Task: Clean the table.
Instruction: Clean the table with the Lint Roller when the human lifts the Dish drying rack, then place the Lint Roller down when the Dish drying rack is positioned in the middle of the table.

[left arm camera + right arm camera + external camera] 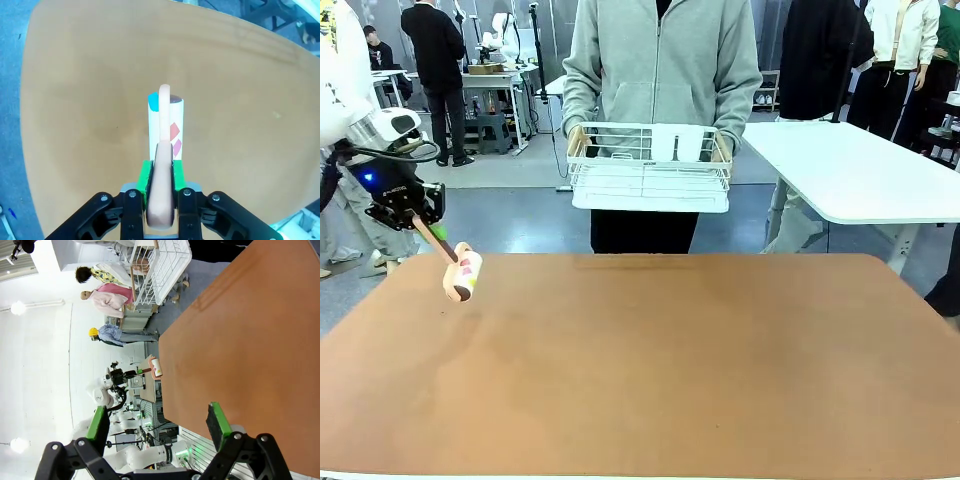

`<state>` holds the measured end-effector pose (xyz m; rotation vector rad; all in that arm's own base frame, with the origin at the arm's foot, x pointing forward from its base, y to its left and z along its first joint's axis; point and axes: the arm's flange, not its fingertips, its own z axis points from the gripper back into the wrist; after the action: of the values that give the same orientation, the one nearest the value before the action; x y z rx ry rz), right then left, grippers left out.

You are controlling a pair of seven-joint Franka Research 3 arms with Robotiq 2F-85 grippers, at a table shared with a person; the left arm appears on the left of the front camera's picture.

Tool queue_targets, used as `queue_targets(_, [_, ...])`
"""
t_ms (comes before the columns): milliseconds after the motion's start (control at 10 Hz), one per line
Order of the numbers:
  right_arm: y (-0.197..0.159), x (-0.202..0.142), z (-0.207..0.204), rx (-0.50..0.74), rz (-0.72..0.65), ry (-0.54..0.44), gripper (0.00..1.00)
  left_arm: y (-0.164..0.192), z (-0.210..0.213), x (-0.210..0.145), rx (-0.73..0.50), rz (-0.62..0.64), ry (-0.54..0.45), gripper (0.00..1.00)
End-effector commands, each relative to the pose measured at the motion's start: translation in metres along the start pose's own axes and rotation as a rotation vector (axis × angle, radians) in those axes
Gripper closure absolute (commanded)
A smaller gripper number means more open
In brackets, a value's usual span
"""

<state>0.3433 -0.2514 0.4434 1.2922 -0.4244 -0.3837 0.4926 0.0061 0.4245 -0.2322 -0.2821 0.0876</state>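
counter (pixel 650 370): smooth matte reddish-brown
left gripper (pixel 161 172): clamped on roller (pixel 170 127) handle
right gripper (pixel 159 422): pads apart
front: person's wire basket (pixel 649 167)

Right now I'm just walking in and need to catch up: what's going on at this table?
The left tool is shut on the handle of a lint roller, holding it just over the far-left part of the reddish-brown table; whether the roller touches the top is hard to tell. The right tool hangs open above the table, holding nothing. Across the table a person in a grey hoodie holds a white wire basket with both hands, off the table.
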Motion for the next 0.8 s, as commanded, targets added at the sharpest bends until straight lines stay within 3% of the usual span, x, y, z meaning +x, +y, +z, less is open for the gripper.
queue_targets(0, [0.0024,-0.0035,-0.0001,0.015,0.009,-0.002,0.00,0.0007,-0.0002,0.0000,0.000,-0.019,0.000,0.98])
queue_targets(700, [0.0024,-0.0035,-0.0001,0.015,0.009,-0.002,0.00,0.0007,-0.0002,0.0000,0.000,-0.019,0.000,0.98])
